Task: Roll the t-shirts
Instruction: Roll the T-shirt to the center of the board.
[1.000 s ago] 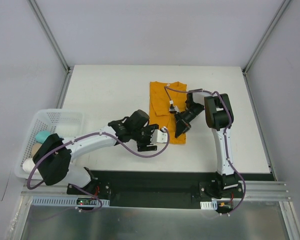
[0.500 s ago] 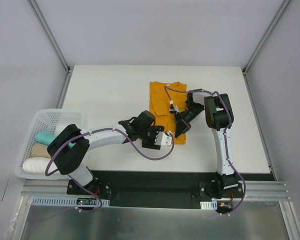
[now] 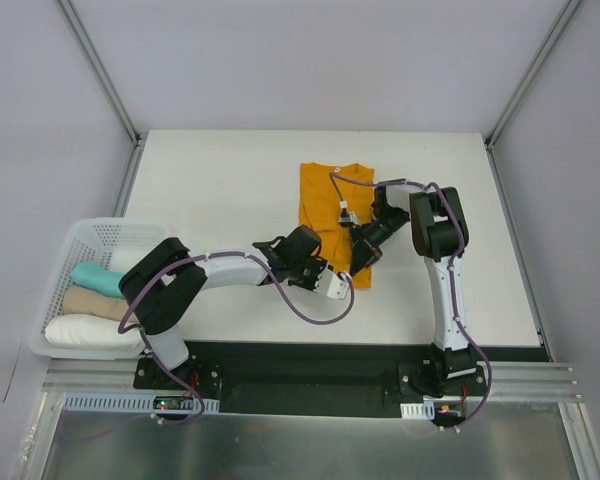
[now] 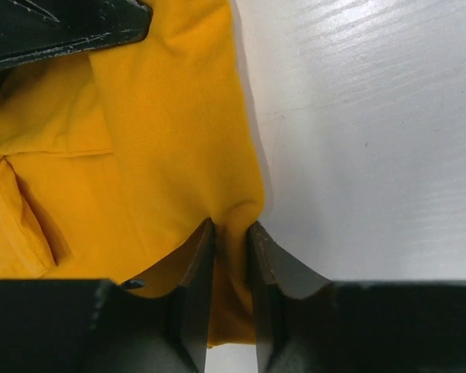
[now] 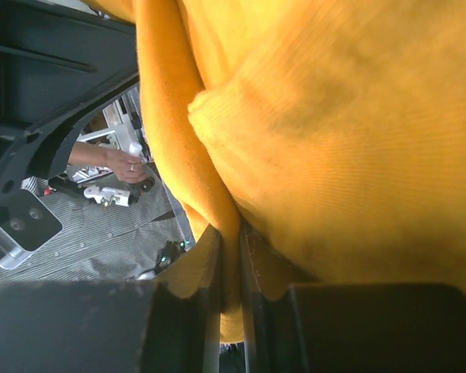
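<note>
The orange t-shirt (image 3: 328,200) lies folded into a narrow strip at the table's middle, neck end far. My left gripper (image 3: 338,283) is at the strip's near edge. In the left wrist view it (image 4: 231,237) is shut on a pinched fold of orange cloth (image 4: 155,132). My right gripper (image 3: 361,265) is over the strip's near right corner. In the right wrist view it (image 5: 231,252) is shut on a fold of the orange cloth (image 5: 357,140), which is lifted. Teal (image 3: 95,277), tan (image 3: 92,303) and white (image 3: 85,332) rolled t-shirts lie in a basket.
A white mesh basket (image 3: 110,226) stands at the table's left edge and holds the three rolls. A purple cable loops off each arm. Bare white table (image 3: 220,180) surrounds the orange strip. The black base rail runs along the near edge.
My left gripper has moved right to the orange t-shirt's near edge. The left arm has swung off the basket, uncovering the rolls. The right arm has not moved.
</note>
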Available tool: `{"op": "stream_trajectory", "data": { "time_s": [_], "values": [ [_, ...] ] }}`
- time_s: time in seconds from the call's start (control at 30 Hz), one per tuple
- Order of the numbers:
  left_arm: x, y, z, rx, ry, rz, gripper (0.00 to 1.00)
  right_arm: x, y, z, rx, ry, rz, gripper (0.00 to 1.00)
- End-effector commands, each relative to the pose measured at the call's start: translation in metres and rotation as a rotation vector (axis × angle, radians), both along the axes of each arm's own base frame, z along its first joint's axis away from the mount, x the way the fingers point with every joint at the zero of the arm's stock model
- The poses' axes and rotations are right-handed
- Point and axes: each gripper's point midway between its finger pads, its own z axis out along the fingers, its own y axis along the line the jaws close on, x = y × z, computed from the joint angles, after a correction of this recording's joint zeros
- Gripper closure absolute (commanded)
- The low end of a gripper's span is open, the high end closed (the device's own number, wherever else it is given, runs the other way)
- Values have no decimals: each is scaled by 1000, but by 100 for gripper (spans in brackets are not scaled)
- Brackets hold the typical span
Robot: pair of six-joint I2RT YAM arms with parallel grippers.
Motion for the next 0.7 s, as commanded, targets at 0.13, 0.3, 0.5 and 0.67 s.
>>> {"op": "stream_trajectory", "data": {
  "time_s": [0.13, 0.3, 0.5, 0.67],
  "values": [
    [-56, 12, -7, 112, 380, 20, 90, -20, -22, 59, 32, -145, -108, 4],
    [-83, 10, 6, 52, 603, 64, 97, 36, -61, 135, -44, -636, -289, 4],
    [-90, -2, 22, 11, 787, 127, 100, 47, -132, 197, -398, -1437, -489, 4],
    [-86, -9, 32, -13, 996, 200, 100, 14, -111, 229, -176, -1694, -564, 4]
  ]
}}
